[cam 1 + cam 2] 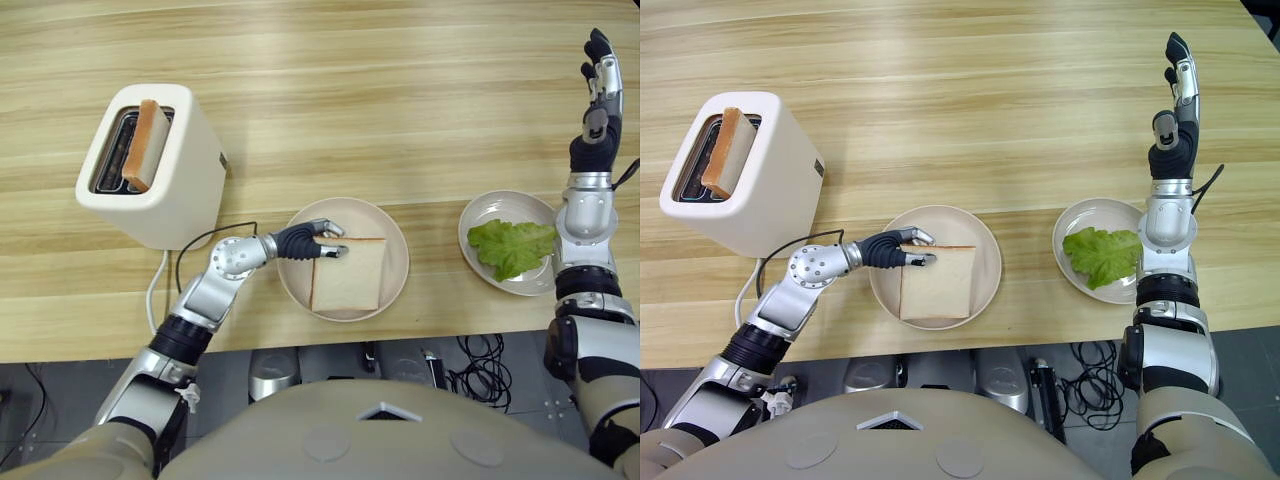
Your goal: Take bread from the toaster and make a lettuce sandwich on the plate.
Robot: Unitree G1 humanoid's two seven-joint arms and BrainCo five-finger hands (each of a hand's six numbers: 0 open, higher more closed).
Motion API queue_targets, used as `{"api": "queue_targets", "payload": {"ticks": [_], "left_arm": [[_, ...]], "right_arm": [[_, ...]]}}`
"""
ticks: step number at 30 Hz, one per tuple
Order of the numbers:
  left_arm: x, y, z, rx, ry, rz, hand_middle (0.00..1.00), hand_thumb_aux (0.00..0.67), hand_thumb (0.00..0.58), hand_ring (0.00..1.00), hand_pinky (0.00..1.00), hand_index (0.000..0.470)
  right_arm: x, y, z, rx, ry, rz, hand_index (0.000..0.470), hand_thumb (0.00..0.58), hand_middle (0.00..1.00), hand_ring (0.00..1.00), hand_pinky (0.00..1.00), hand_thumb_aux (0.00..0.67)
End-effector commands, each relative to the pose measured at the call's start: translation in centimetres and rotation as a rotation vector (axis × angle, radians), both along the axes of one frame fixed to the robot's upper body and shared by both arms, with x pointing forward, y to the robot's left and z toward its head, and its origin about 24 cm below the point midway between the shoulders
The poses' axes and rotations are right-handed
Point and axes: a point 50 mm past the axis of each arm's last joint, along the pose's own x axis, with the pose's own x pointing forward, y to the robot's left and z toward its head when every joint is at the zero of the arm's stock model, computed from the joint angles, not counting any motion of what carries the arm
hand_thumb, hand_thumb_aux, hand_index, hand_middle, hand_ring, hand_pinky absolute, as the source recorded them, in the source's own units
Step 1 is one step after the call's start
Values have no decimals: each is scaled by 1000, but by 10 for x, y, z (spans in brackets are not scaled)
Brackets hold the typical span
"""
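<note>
At the far left of the pale, straight-grained wooden table (400, 90) stands a cream toaster (165, 190), a boxy body with rounded corners and a matt shell. A browned bread slice (146, 145) stands on edge in one of its two slots. It sticks up above the top, its lower part is sunk out of sight, and it covers part of the dark slot beside it. A white cord (158, 290) comes from the toaster's near side. The cord passes behind the left forearm.

Just right of the toaster, the left hand (305, 242) reaches over the rim of a round, shallow beige plate (350, 212). Its dark fingers (330, 228) are closed above the upper left corner of a white bread slice (352, 278), which lies flat on this plate, square, soft-looking and thin-crusted. The hand hides that corner.

Further right, apart from the first, a smaller plate (482, 212) of the same colour holds a crinkled green lettuce leaf (512, 247). Its right rim is covered by the right forearm.

The right hand (1175, 100) is raised over the table beyond that plate, its fingers stretched out straight and holding nothing.
</note>
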Motion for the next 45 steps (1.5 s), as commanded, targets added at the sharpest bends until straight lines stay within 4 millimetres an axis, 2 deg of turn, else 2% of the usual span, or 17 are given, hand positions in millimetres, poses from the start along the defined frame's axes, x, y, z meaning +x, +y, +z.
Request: {"api": "queue_targets", "payload": {"ticks": [1, 2, 3, 4, 5, 15, 20, 25, 28, 33, 37, 42, 45], "left_arm": [[5, 2, -6, 44, -27, 32, 1000, 670, 580, 1000, 1000, 460], [6, 2, -7, 56, -30, 37, 1000, 670, 580, 1000, 1000, 460], [6, 3, -8, 67, -33, 39, 1000, 504, 545, 1000, 1000, 346], [6, 3, -8, 88, -50, 41, 831, 97, 156, 831, 831, 67], [6, 5, -7, 106, -66, 44, 0, 0, 0, 0, 0, 0], [13, 15, 16, 213, -207, 54, 0, 0, 0, 0, 0, 0], [10, 19, 43, 233, -304, 78, 0, 0, 0, 0, 0, 0], [5, 30, 72, 286, -407, 120, 0, 0, 0, 0, 0, 0], [1, 32, 77, 294, -417, 133, 0, 0, 0, 0, 0, 0], [-4, 29, 69, 282, -377, 137, 0, 0, 0, 0, 0, 0], [0, 27, 68, 252, -381, 161, 0, 0, 0, 0, 0, 0], [3, 31, 72, 181, -395, 240, 0, 0, 0, 0, 0, 0], [0, 33, 66, 181, -374, 252, 0, 0, 0, 0, 0, 0]], "right_arm": [[-2, 2, -9, -13, 40, -1, 0, 0, 0, 0, 0, 0], [-3, 2, -11, -14, 52, 1, 0, 0, 0, 0, 0, 0], [-3, 2, -13, -17, 62, 5, 0, 0, 0, 0, 0, 0], [-4, 2, -15, -24, 72, 7, 0, 0, 0, 0, 0, 0], [-4, 1, -16, -32, 82, 6, 0, 0, 0, 0, 0, 0], [-9, -9, -19, -55, 113, -16, 0, 0, 0, 0, 0, 0], [-11, -10, -19, -84, 114, -11, 0, 0, 0, 0, 0, 0], [-24, -21, -17, -241, 108, -25, 0, 0, 0, 0, 0, 0], [-36, -31, -20, -440, 137, -62, 0, 0, 0, 0, 0, 0], [-52, -44, -33, -814, 153, -91, 0, 0, 0, 0, 0, 0], [-65, -58, -50, -1101, 152, -95, 0, 0, 0, 0, 0, 0], [-75, -69, -67, -1281, 160, -80, 0, 0, 0, 0, 0, 0], [-77, -73, -75, -1370, 175, -64, 0, 0, 0, 0, 0, 0]]}}
